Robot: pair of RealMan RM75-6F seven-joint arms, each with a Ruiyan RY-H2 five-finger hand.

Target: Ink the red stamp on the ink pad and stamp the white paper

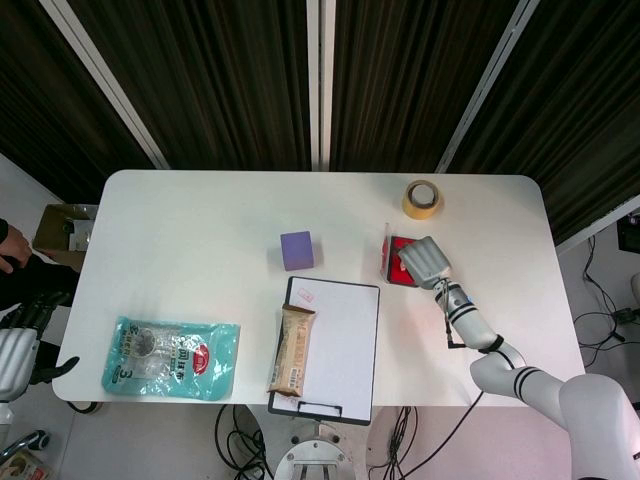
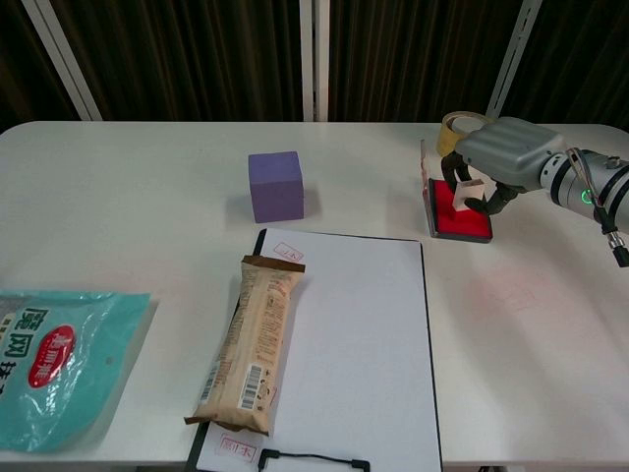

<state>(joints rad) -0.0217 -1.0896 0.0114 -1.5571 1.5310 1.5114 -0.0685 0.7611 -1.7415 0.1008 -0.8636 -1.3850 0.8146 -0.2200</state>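
Observation:
My right hand (image 2: 503, 147) pinches the small pale stamp (image 2: 463, 189) and holds it down on the red ink pad (image 2: 460, 218), whose lid stands upright on its left side. In the head view the right hand (image 1: 425, 260) covers the right part of the ink pad (image 1: 397, 262) and hides the stamp. The white paper (image 2: 344, 334) lies on a clipboard (image 1: 336, 345) at the front centre, with small red stamp marks near its top left and bottom left corners. My left hand (image 1: 22, 350) hangs off the table's left edge, holding nothing, fingers apart.
A long brown snack bar (image 2: 251, 344) lies along the paper's left edge. A purple cube (image 2: 276, 186) stands behind the clipboard. A roll of tape (image 1: 422, 198) sits behind the ink pad. A teal bag (image 1: 172, 357) lies at the front left.

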